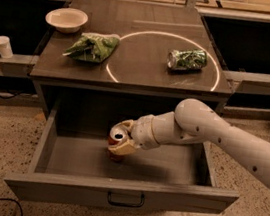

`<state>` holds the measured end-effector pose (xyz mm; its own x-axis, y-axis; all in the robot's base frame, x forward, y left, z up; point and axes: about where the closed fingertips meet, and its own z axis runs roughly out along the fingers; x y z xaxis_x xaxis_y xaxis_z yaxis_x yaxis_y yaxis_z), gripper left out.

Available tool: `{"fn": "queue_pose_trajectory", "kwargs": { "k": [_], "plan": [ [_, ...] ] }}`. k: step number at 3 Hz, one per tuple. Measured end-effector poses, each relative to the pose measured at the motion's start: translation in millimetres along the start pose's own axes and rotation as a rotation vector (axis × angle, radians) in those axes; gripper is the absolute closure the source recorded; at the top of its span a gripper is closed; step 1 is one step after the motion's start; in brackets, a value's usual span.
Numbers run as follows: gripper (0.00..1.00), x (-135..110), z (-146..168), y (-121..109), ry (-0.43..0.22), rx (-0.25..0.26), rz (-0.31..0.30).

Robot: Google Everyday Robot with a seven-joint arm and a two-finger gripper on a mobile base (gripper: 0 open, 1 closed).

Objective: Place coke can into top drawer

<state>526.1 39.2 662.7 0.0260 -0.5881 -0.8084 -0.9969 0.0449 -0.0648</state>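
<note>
No lettering, brand or number can be read anywhere in this scene. The coke can (116, 136), being released by the gripper (122, 143) on the floor of the open top drawer (122, 193), shows only its silver top and a sliver of red. The markings on the green-patterned can (187, 60), lying on the cabinet top (141, 35), cannot be made out.

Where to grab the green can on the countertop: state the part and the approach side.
Probably mid-body of the green can, from above: it lies on its side, axis roughly left-right, so clamp front and back. The gripper is down in the top drawer, opening around the coke can.
</note>
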Motion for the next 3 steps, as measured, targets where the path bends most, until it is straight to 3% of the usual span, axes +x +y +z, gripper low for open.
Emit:
{"fn": "queue_pose_trajectory", "kwargs": {
  "k": [1,2,3],
  "plan": [
    [0.15,0.0,0.0,0.0,0.0,0.0,0.0],
    [0.0,0.0,0.1,0.0,0.0,0.0,0.0],
    [0.0,0.0,0.1,0.0,0.0,0.0,0.0]
  ]
}}
